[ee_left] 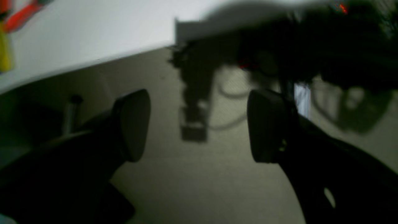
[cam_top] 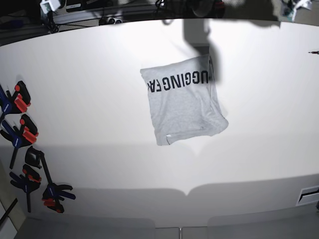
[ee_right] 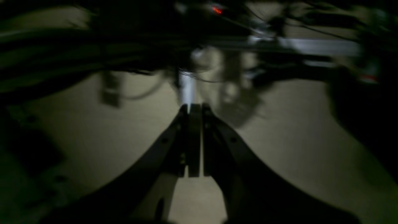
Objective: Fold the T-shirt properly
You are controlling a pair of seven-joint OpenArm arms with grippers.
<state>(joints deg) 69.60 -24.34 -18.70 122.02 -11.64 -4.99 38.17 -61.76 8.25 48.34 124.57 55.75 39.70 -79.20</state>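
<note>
A wide white table (cam_top: 89,84) fills the base view, with dark clutter along its far edge and several red, blue and black clamps (cam_top: 25,149) along its left edge. The T-shirt (cam_top: 183,99) lies folded near the table's middle, black lettering reading "UGGINGFA" upside down across its far end. The left gripper (ee_left: 199,124) is spread wide over bare floor (ee_left: 199,186) beside the table edge. The right gripper (ee_right: 194,140) is pressed together, holding nothing.
</note>
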